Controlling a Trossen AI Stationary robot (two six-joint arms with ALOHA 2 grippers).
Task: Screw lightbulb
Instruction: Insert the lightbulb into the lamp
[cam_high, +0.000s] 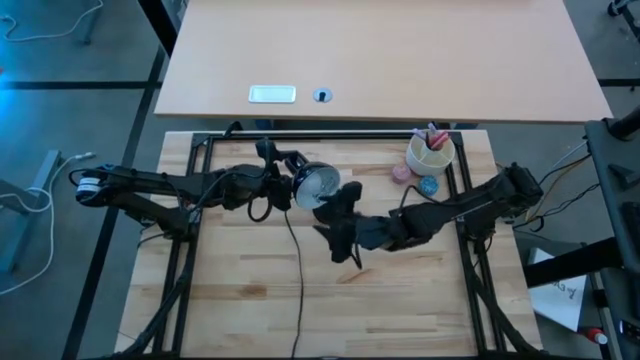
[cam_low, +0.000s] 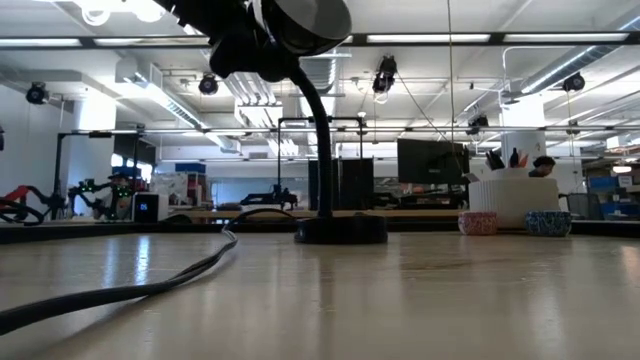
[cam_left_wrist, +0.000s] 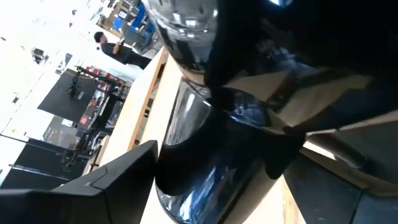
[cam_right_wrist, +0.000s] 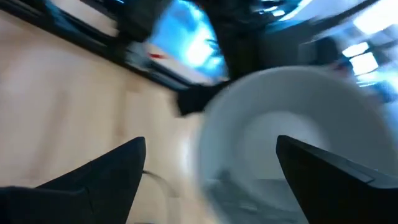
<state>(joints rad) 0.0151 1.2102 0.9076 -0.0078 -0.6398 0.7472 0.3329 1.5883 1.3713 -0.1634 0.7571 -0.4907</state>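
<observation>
The left arm reaches in across the table (cam_high: 230, 300) from the left of the lamp (cam_high: 318, 184), and the left gripper (cam_high: 278, 187) sits right at the back of the lamp's head, on its left side. In the left wrist view the glossy black back of the head fills the space beside one dark finger (cam_left_wrist: 118, 180) and appears to touch it, so this gripper looks clamped wide around the lamp's head. The head is tipped so that its silvery inside faces toward the right, and the black cord (cam_high: 296, 270) trails from the lamp toward the near edge of the table. Just to the right of the lamp, the right gripper (cam_high: 335, 205) is close up to the open mouth of the shade, with its fingers (cam_right_wrist: 112, 171) spread wide and nothing between them. The lightbulb cannot be picked out for certain. The right wrist view shows only a blurred pale round form inside the shade, straight ahead of the right gripper and not held by it. Whether that form is the lightbulb or the reflector itself I cannot tell. Farther right of the lamp, well apart from both grippers, stands a pale cup (cam_high: 431, 152) with pens in it, with a small pink cup (cam_high: 402, 172) and a small blue cup (cam_high: 429, 185) just beside it on the lamp's side.
</observation>
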